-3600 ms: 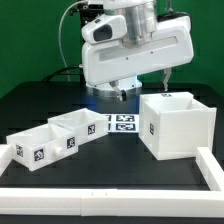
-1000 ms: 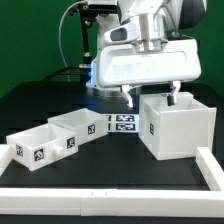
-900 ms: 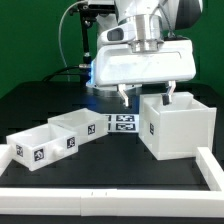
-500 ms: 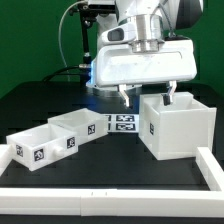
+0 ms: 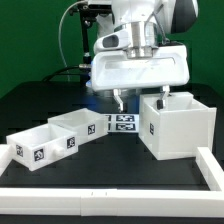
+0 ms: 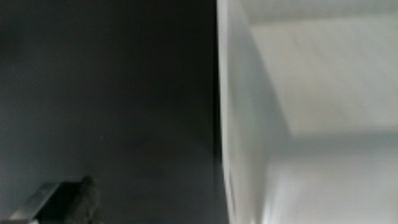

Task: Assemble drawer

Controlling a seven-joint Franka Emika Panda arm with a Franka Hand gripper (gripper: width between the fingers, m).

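On the exterior view's right stood the casing [image 5: 178,130]; gripper [image 5: 141,97] just above, jaws apart astride its wall. Tray [image 5: 82,130] and second tray [image 5: 35,148] sat further left. Wrist view: casing [image 6: 311,110] beside dark table [image 6: 107,100].

The drawer lies in three loose white parts on the black worktop [image 5: 30,105]. The casing [image 5: 178,125], a large hollow cube, stands upright at the exterior view's right with its open side up and a black-and-white tag on its near-left face; the wrist view shows its plain white inside. The near tray [image 5: 33,146] and far tray [image 5: 78,130], smaller open-topped boxes each with a tag, sit touching side by side at the left, apart from the casing.
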